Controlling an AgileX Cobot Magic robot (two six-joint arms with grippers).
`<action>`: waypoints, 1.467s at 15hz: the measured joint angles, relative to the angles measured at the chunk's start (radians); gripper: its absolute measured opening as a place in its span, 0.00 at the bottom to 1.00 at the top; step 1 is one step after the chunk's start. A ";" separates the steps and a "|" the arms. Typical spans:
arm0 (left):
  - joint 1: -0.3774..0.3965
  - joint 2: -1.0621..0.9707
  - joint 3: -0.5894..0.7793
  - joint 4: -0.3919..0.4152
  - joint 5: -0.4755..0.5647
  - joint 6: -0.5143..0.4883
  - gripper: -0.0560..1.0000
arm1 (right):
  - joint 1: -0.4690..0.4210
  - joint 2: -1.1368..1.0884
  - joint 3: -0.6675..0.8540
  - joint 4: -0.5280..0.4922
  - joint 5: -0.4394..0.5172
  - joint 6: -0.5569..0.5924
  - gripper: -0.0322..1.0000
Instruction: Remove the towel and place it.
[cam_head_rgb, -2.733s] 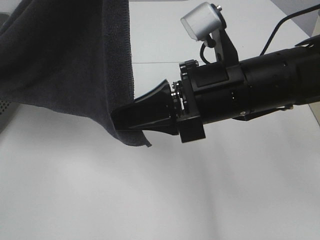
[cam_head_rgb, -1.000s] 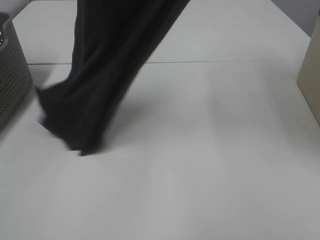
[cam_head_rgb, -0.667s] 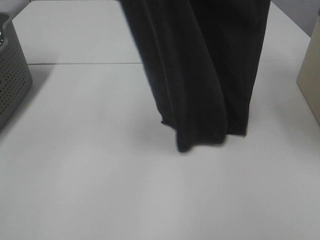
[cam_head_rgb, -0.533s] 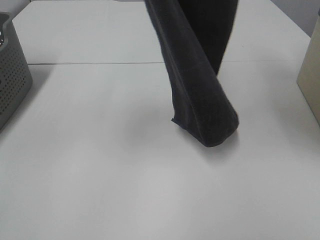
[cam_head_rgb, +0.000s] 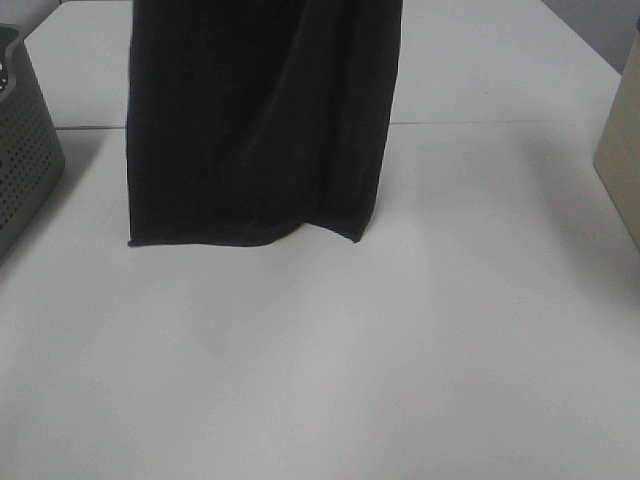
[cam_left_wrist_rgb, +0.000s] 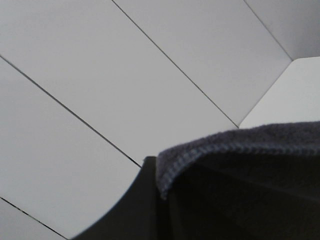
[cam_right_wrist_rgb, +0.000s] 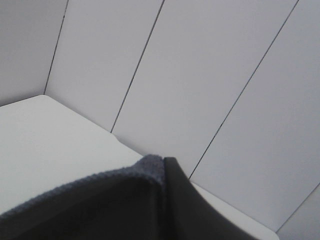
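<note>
exterior high: one towel (cam_head_rgb: 258, 120), one basket (cam_head_rgb: 22, 150)

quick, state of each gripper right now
left gripper: closed, holding the towel by its top edge
right gripper: closed, holding the towel's other top corner

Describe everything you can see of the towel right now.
The towel is a plain, dark charcoal plush cloth, hanging spread with soft vertical folds; its top runs out of the overhead view. Its lower edge sits at or just above the white table; contact is unclear. Its stitched upper hem is pinched at the left gripper and the right gripper. It is apart from the grey basket.
</note>
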 joint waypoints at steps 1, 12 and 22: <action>0.028 0.016 0.000 0.003 -0.045 0.000 0.05 | 0.000 0.018 0.000 -0.039 -0.040 0.032 0.04; 0.270 0.468 -0.410 -0.092 -0.715 -0.170 0.05 | -0.120 0.404 -0.368 -0.092 -0.483 0.315 0.04; 0.240 0.664 -0.786 -0.111 -0.101 -0.188 0.05 | -0.158 0.449 -0.312 -0.052 -0.406 0.398 0.04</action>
